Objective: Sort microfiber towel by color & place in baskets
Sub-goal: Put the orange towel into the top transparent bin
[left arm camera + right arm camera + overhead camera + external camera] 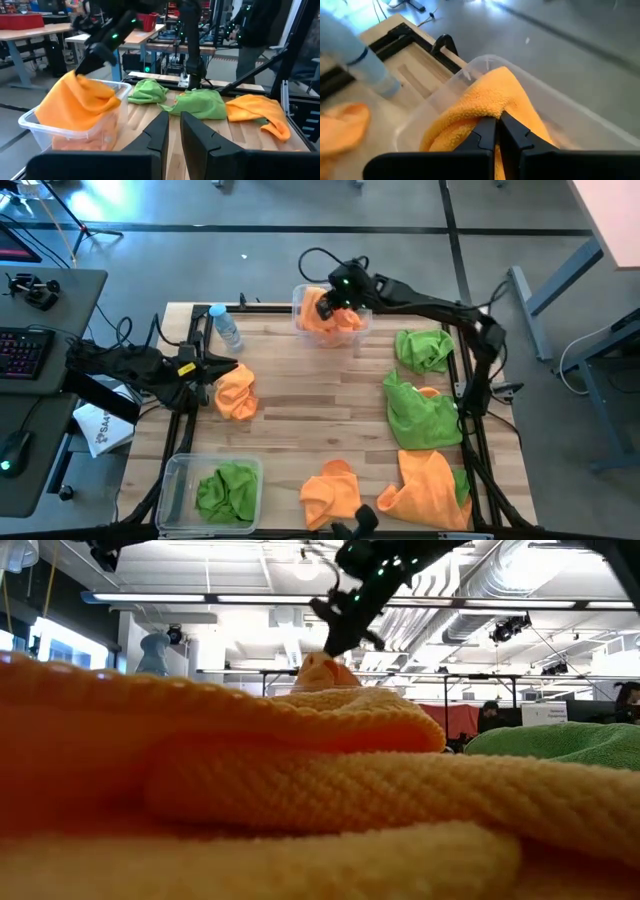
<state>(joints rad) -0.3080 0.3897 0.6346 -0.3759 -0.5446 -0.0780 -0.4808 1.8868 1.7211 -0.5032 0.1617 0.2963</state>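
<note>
While the right gripper [338,302] hung over the far basket [301,302], its jaws were pinched shut on an orange towel [485,107] that draped down into that tub. The right wrist view showed the cloth as a thick, nubbly fold of bright orange bunched between the dark fingers [487,131], with the clear rim curving around it.

Two clear baskets stood on the table [300,395]: the far one at the table's far edge, holding orange cloth, and the near basket [172,480] at the near left corner, holding a crumpled green towel [226,492].

Outside the tubs, three orange towels lay loose: one [236,392] on the left just beside the left gripper [222,370], one [331,492] at the near edge in the middle, and one [428,488] at the near right. Two green heaps lay on the right side: a small one [423,349] towards the far edge and a larger spread one [420,416] nearer, with a bit of orange showing at its top; how many cloths each heap held could not be told. A further scrap of green showed at the near right orange towel's right edge. All were soft and rumpled, none folded flat.

The left gripper rested at the left side of the table, its jaws narrow with a slim gap and nothing between them. A small water bottle [227,326] stood near the far left corner.
</note>
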